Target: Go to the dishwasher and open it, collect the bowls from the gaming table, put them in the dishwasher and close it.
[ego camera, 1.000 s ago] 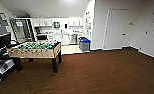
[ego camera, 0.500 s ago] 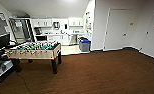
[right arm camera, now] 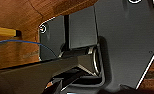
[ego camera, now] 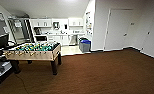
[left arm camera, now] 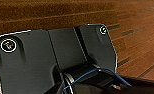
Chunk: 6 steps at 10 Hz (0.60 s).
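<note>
Brown floor (ego camera: 98,75) ahead of me, foosball table (ego camera: 34,51) at left, stainless dishwasher (ego camera: 73,40) under the far kitchenette counter, blue bin (ego camera: 85,45) nearby, my claws' state unreadable.

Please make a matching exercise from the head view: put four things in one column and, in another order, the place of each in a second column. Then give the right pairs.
Things:
1. football table
2. blue bin
3. white door
4. dishwasher

Places:
A. on the right wall, shut
B. on the brown floor at the left, green field on top
C. at the far kitchen wall, under the counter
D. at the edge of the kitchen floor, by the wall corner

Pairs: 1-B, 2-D, 3-A, 4-C
</note>
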Tool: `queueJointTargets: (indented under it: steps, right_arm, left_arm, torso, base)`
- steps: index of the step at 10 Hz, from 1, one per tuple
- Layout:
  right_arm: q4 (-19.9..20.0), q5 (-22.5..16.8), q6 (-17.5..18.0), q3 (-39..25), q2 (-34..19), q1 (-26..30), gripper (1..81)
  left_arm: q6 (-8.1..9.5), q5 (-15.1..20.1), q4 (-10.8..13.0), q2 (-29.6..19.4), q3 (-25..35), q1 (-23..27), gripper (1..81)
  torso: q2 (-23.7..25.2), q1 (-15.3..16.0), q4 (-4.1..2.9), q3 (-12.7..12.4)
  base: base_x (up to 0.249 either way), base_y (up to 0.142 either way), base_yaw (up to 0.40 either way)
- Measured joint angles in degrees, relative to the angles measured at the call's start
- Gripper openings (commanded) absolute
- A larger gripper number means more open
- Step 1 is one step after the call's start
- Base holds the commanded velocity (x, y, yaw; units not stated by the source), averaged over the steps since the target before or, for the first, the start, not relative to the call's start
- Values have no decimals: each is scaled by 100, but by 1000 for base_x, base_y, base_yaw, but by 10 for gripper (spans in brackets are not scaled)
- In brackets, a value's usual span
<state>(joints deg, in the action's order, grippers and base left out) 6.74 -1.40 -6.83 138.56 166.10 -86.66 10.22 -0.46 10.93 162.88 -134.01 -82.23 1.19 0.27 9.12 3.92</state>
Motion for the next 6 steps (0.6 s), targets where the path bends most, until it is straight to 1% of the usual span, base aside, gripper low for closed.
queueJointTargets:
  steps: [3,6]
  right_arm:
    - [0,6,0,140,124,1,811]
    - [-2,4,0,172,127,1,811]
  left_arm:
    - [0,-2,0,-4,0,1,811]
    - [0,-2,0,-17,2,-2,811]
  torso:
    - [0,2,0,0]
    - [0,2,0,0]
  base:
    - [132,0,0]
    - [132,0,0]
